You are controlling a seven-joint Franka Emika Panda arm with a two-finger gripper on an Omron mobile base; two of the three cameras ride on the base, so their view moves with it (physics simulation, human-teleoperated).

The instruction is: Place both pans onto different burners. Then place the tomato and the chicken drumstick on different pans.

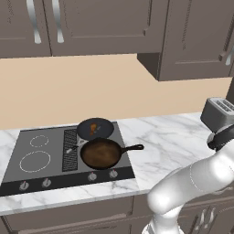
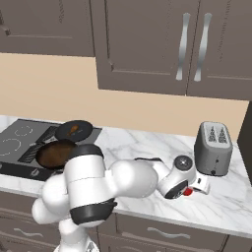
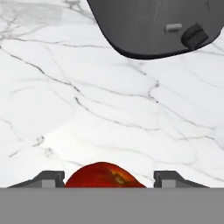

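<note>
The tomato (image 3: 105, 176), glossy red, sits low on the white marble counter between my gripper's (image 3: 110, 178) two dark fingertips, which press close against its sides. From the right base view the gripper (image 2: 190, 193) is down on the counter in front of the toaster, with the tomato (image 2: 187, 192) showing red at its tip. The black skillet (image 1: 105, 130) rests on the back right burner with the chicken drumstick (image 1: 93, 128) on it. In front of it, the brown pan (image 1: 100, 153) stands on the front right burner, handle pointing right.
A grey toaster (image 2: 213, 142) stands just behind the gripper, its base hanging over the top of the hand view (image 3: 153, 30). The cooktop (image 1: 55, 153) has two bare burners (image 1: 35, 161) on its left half. Knobs line its front edge.
</note>
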